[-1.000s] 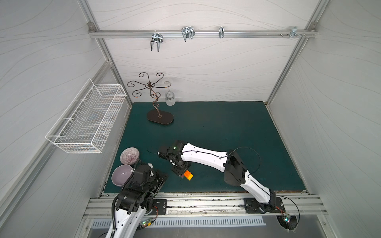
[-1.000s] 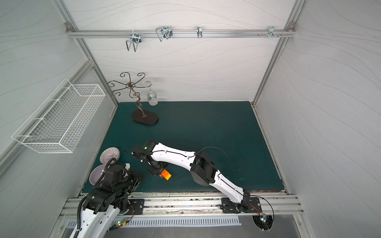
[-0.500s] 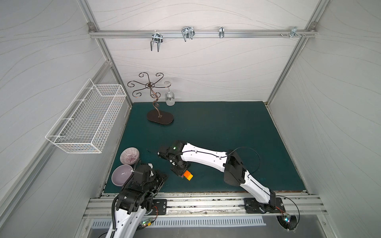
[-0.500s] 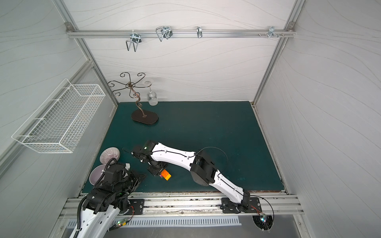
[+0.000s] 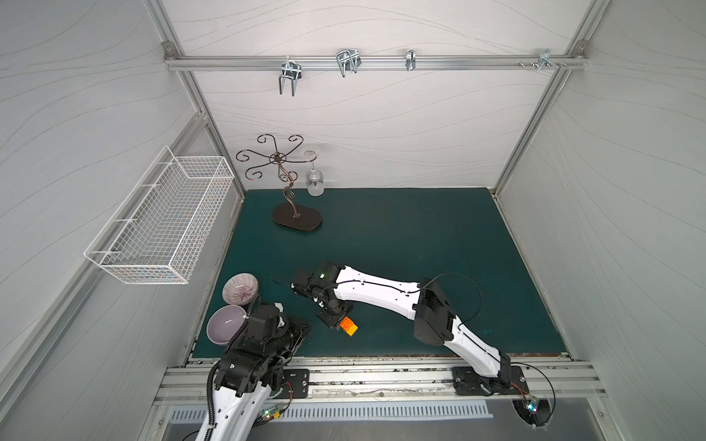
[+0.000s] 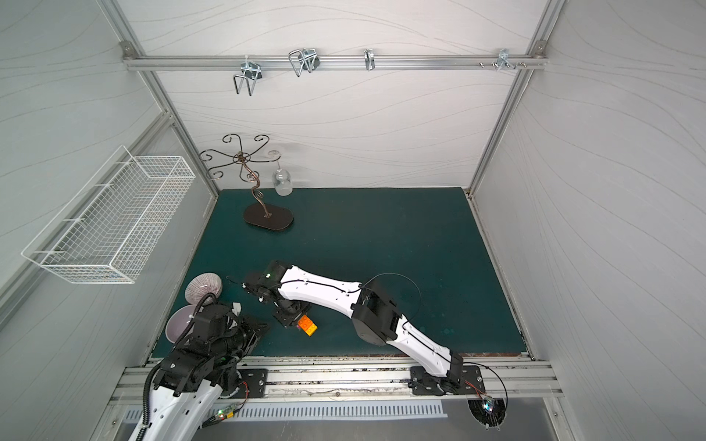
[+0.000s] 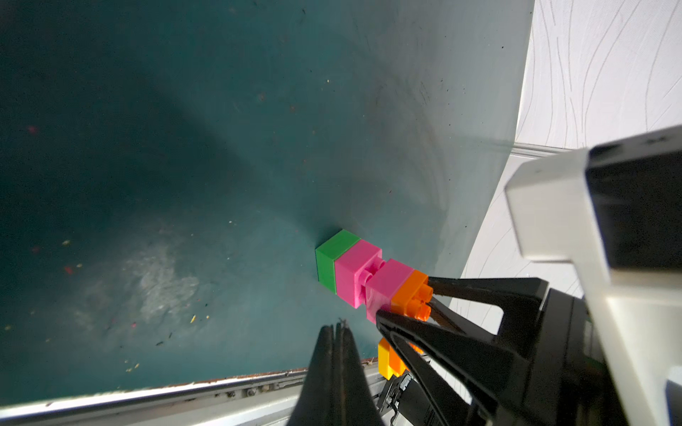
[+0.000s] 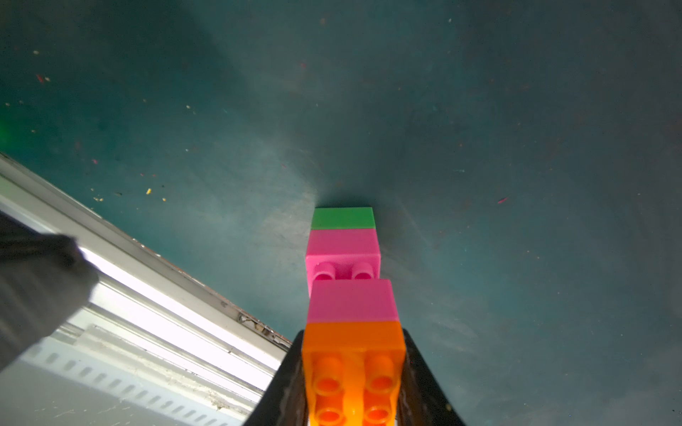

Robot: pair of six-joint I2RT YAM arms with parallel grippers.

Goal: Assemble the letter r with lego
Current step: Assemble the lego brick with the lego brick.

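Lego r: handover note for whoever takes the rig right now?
Left gripper: shut, empty.
Right gripper: shut on the orange brick.
Letter r stands on the mat: green brick at the bottom, two magenta bricks, orange on top, yellow brick at orange's overhanging end.
Done: all joints except the one between the magentas.
Left: studs show between the magentas; probably press that joint home, then release.

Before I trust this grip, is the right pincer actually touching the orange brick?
Touching. The right wrist view shows the right pincer with a finger pressed flush against each side of the orange brick, with no gap on either side.
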